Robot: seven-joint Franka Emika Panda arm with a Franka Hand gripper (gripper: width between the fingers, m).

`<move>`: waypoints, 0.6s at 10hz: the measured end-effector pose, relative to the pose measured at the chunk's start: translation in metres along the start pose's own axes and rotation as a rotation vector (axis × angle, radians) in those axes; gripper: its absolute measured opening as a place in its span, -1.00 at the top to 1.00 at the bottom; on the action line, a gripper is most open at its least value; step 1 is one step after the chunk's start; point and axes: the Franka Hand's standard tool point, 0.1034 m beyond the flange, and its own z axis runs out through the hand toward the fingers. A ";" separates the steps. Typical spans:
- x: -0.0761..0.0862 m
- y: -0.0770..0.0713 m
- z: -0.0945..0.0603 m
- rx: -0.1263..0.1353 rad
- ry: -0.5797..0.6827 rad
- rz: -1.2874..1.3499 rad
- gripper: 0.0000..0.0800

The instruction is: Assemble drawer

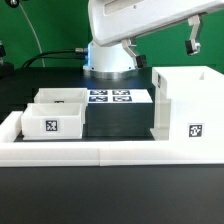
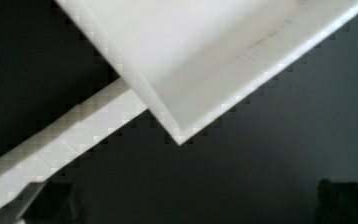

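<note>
The drawer's tall white box housing [image 1: 186, 110] stands at the exterior view's right with a tag on its front. Two small white open-topped trays sit at the exterior view's left: the front tray [image 1: 52, 121] shows a tag, and the back tray [image 1: 61, 97] stands just behind it. My gripper [image 1: 193, 42] hangs high above the housing's far side. In the wrist view my gripper [image 2: 195, 203] is open and empty, with dark fingers [image 2: 44, 201] far apart. Below it is a white corner of the housing [image 2: 208, 62].
The marker board [image 1: 112, 96] lies flat between the trays and the housing, in front of the arm's base [image 1: 110, 60]. A low white rail [image 1: 100, 153] edges the black tabletop at the front and also shows in the wrist view [image 2: 66, 152].
</note>
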 end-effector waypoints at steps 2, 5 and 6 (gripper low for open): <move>0.000 0.027 -0.002 -0.037 -0.024 -0.300 -0.62; 0.009 0.066 -0.005 -0.044 -0.060 -0.560 -0.62; 0.009 0.066 -0.005 -0.053 -0.062 -0.596 -0.62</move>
